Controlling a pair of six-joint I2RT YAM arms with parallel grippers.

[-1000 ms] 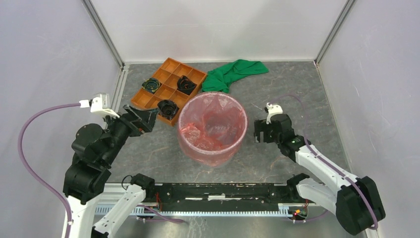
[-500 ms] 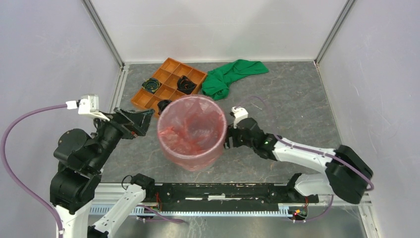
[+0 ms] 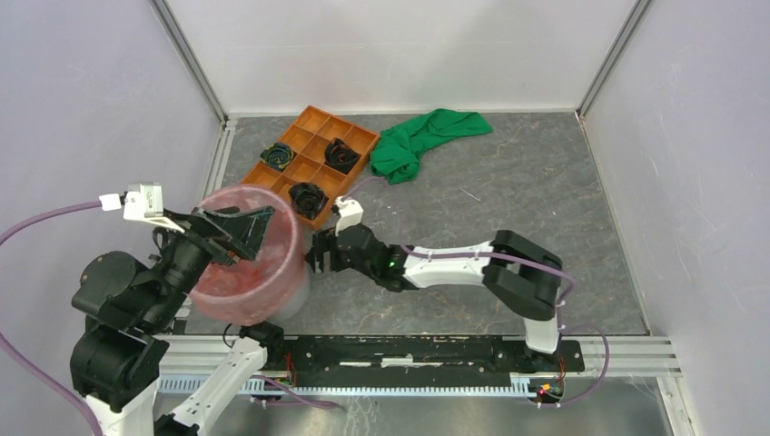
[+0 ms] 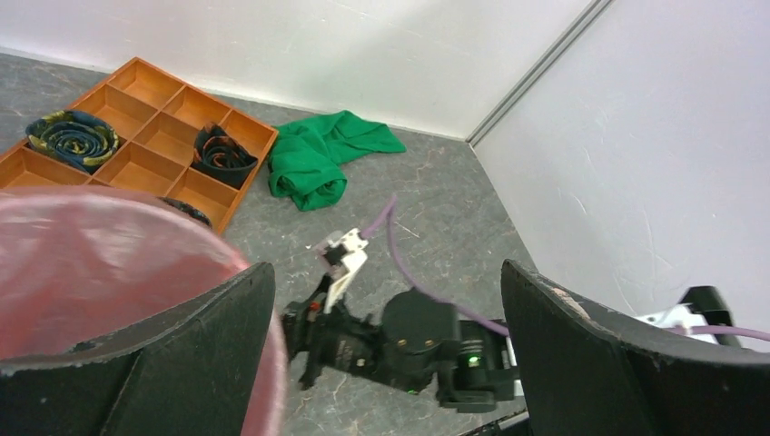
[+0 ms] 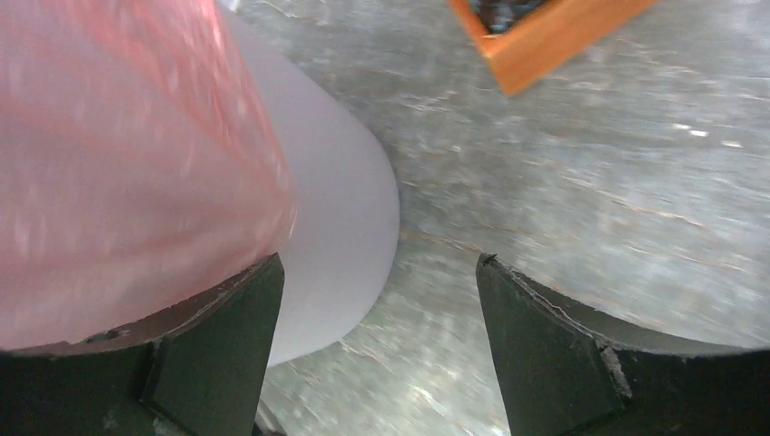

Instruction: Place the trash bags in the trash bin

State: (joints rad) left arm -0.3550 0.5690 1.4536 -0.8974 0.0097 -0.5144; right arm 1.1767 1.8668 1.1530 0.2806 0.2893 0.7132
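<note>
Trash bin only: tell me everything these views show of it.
The trash bin is a round, translucent greyish-white plastic bucket with a thin rim. The crinkly red-pink trash bag lines it and tints its wall pink, while its bare base looks white. It stands at the near left, in front of the orange tray. The open left gripper hangs over its rim. The open right gripper is at its right side; contact is unclear.

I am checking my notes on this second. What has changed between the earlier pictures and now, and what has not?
The trash bin, with the trash bag inside, slid left toward the left arm; the right hand reached leftward after it, apparently pushing, open. The left hand drew back left, open. Nothing was grasped. The orange tray and green cloth stayed.
</note>
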